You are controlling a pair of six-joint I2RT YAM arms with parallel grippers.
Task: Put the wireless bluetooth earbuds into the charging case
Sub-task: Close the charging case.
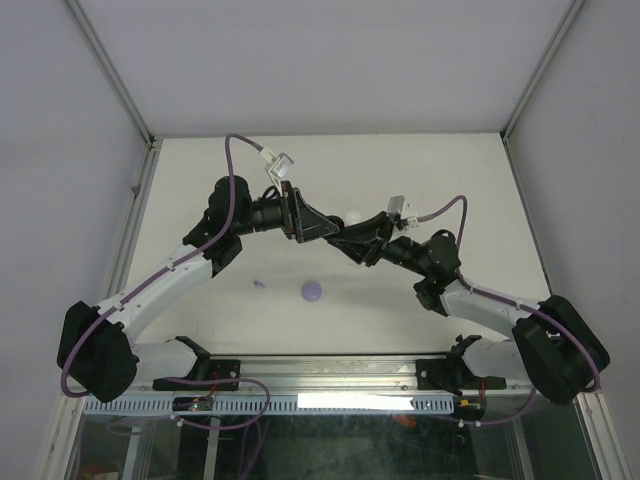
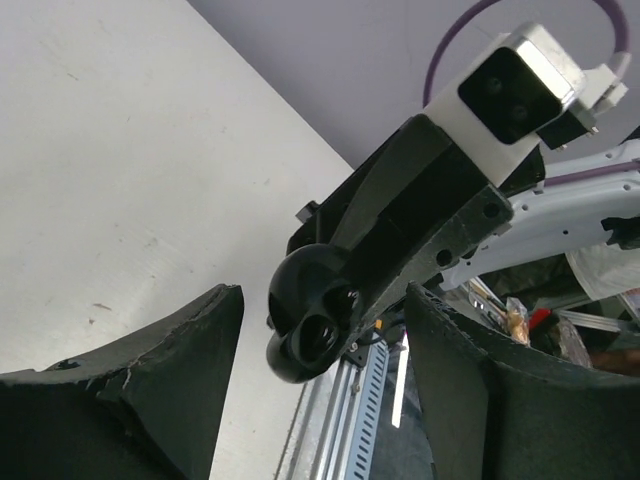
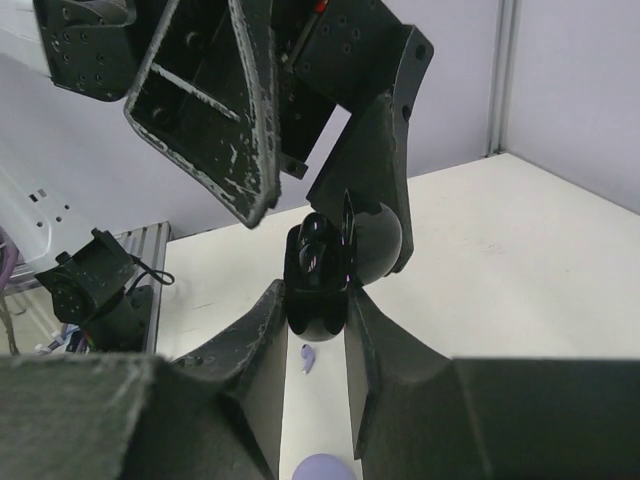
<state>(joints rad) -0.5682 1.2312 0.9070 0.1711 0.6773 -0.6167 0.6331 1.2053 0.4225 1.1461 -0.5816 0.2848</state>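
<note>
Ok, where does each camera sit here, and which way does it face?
Top external: above and behind both arms, looking down on the white table.
Left wrist: looks past the open left gripper at the round black charging case.
Right wrist: looks past the right gripper, shut on that case.
Both wrist views share the case.

Both arms look the same from here: left arm (image 1: 165, 280) and right arm (image 1: 490, 310) have white links with chunky black joints, a purple cable (image 1: 229, 160) looping off each, and a white camera box (image 2: 510, 90) at the wrist. Black fingers (image 2: 170, 390) on my left pincer (image 2: 322, 295) are chipped along the edges.
</note>
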